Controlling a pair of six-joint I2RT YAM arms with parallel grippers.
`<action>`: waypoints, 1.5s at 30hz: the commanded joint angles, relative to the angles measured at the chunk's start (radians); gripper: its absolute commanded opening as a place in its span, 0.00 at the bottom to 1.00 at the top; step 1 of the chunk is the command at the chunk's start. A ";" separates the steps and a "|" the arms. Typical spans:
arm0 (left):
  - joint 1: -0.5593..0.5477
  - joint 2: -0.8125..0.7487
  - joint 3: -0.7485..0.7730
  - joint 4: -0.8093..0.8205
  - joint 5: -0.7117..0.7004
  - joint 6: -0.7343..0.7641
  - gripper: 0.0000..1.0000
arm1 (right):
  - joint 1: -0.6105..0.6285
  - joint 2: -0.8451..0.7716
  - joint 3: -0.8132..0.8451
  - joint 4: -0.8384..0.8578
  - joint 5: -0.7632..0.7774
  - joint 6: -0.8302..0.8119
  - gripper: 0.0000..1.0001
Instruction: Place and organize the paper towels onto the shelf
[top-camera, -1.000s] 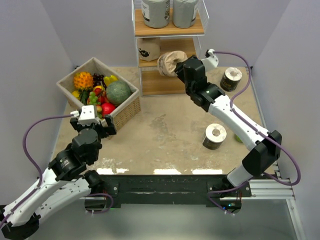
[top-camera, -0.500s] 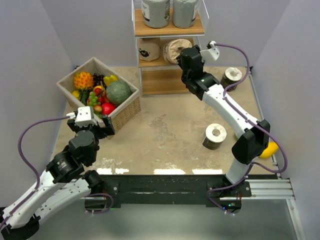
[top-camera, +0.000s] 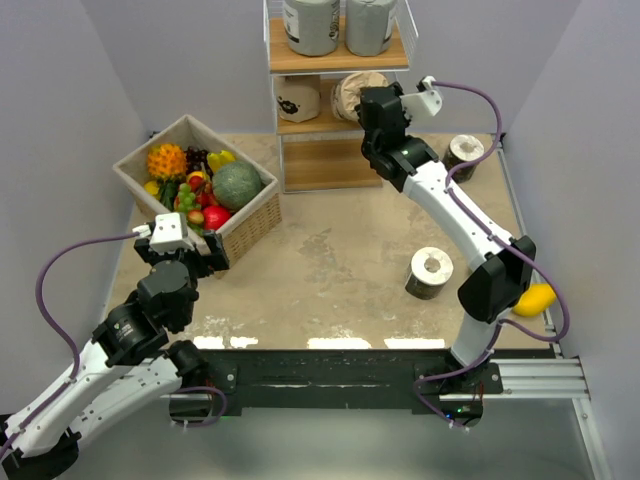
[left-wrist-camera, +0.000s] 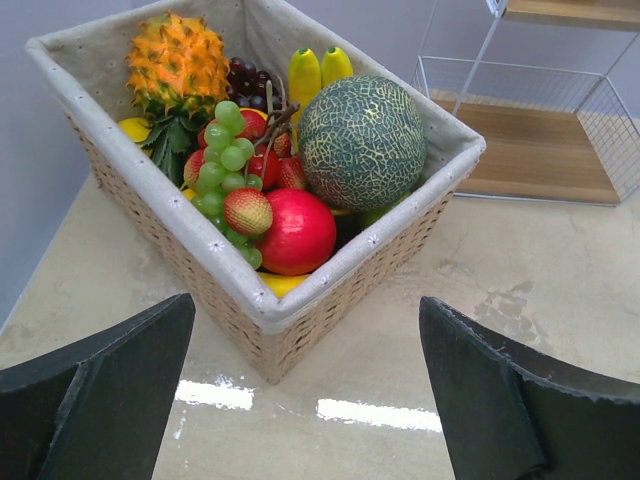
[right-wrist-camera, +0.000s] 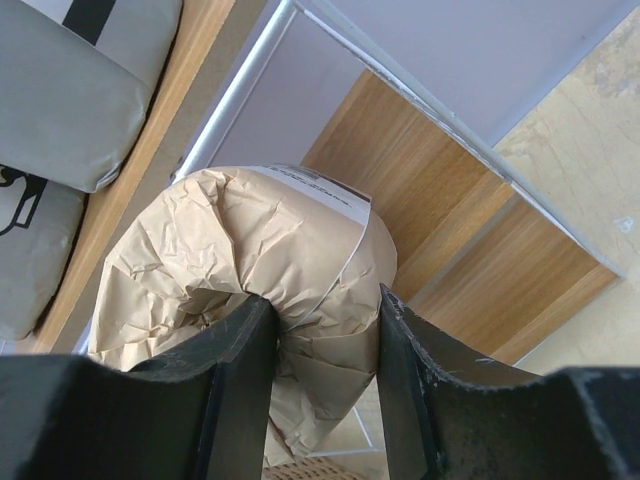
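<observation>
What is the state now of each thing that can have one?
right gripper, shut on held tan roll.
left gripper, open, holding nothing.
held tan roll, gripped at middle board.
printed tan roll, on middle board.
grey rolls, upright on top board.
dark rolls, upright on table.

The overhead view's top edge cuts off the shelf (top-camera: 338, 62) and the two grey rolls (top-camera: 310, 28) on its top board. The right arm (top-camera: 450, 205) covers the lower right part of the tan roll (top-camera: 346, 96) on the middle board, and you cannot see the fingertips there. Its elbow hides part of the mango (top-camera: 537, 298). From the right wrist, the right gripper (right-wrist-camera: 320, 310) blocks the tan roll's lower half. From the left wrist, the left gripper (left-wrist-camera: 305, 330) has both fingers cropped by the bottom edge.
</observation>
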 joint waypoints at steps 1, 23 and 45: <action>0.001 -0.003 0.016 0.022 -0.029 -0.022 1.00 | -0.007 -0.001 0.054 0.021 0.082 0.068 0.43; 0.001 -0.033 0.013 0.030 -0.025 -0.015 1.00 | -0.023 0.061 0.132 0.040 0.048 0.059 0.56; 0.000 -0.036 0.011 0.030 -0.021 -0.017 1.00 | -0.026 -0.161 -0.058 -0.118 -0.041 -0.140 0.58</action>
